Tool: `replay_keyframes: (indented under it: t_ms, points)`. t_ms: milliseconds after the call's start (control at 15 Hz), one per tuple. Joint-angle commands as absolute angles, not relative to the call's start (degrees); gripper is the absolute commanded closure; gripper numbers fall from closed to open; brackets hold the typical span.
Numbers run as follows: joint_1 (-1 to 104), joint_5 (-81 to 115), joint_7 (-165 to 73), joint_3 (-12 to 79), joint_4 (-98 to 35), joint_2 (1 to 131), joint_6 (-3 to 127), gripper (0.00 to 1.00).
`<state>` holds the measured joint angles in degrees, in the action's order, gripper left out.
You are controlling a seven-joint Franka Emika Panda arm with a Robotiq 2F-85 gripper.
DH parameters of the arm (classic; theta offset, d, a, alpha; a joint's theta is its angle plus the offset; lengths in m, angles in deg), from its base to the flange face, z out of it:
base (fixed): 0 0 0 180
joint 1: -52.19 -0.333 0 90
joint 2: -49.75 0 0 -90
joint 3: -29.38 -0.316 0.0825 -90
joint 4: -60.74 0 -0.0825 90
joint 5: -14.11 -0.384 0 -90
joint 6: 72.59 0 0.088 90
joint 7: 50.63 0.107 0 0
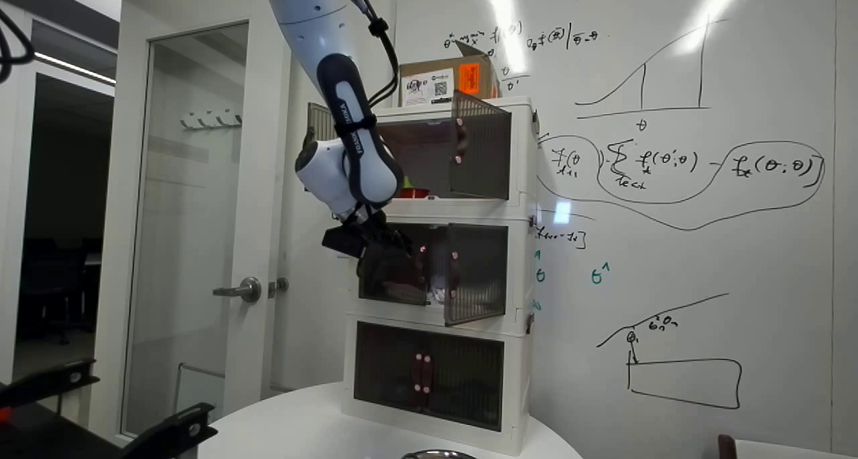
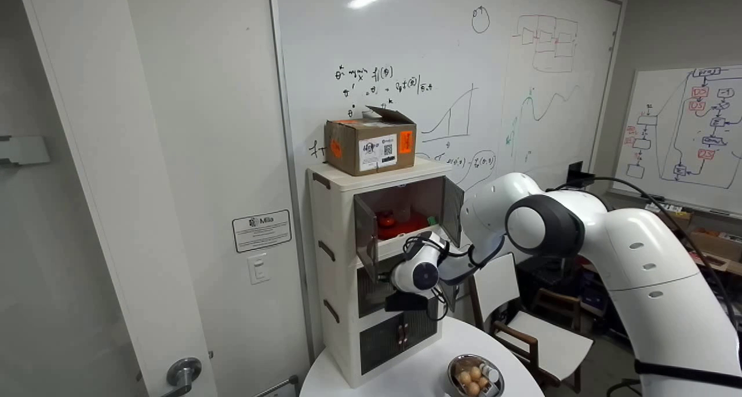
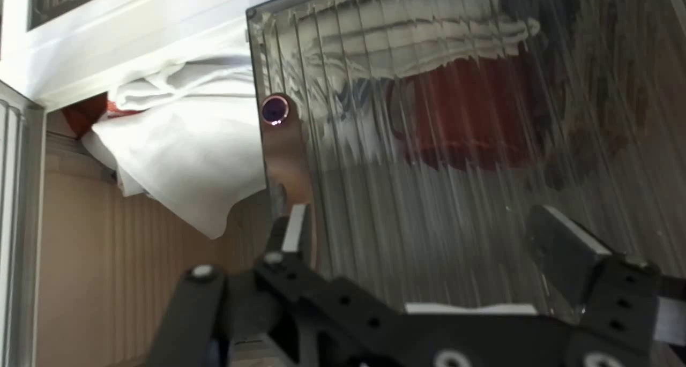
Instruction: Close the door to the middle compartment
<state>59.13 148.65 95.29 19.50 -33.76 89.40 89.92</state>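
Observation:
Two smoky translucent panels front the middle compartment [image 1: 518, 271] of the white cabinet. The door [image 1: 392, 278] on the gripper's side looks nearly flush with its frame. Its partner door [image 1: 476, 275] stands ajar, swung outward. My gripper [image 1: 402, 241] is in front of the nearly flush panel. In the wrist view, which looks upside down, the gripper [image 3: 420, 217] is open with fingers wide apart. One fingertip [image 3: 295, 230] overlaps the door handle [image 3: 284, 147]; contact cannot be told. Through the ribbed panel a red mug [image 3: 463, 115] shows, and white cloth [image 3: 187, 142] appears in the gap.
Above, both top-tier panels [image 2: 366, 232] are swung outward, one close over my wrist. The lowest dark double doors [image 1: 429, 378] are closed. A cardboard box [image 2: 371, 148] sits on the cabinet. A metal bowl [image 2: 455, 363] of eggs stands on the round white table [image 2: 400, 377].

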Motion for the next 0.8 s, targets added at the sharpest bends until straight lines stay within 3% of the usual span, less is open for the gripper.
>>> replay_keyframes:
  t_ms: [0,733]
  points:
    - [59.63,151.26,95.11,18.78,-31.13,90.91,92.28,0.00]
    - [60.93,155.91,98.54,16.45,-36.63,89.52,95.22,0.00]
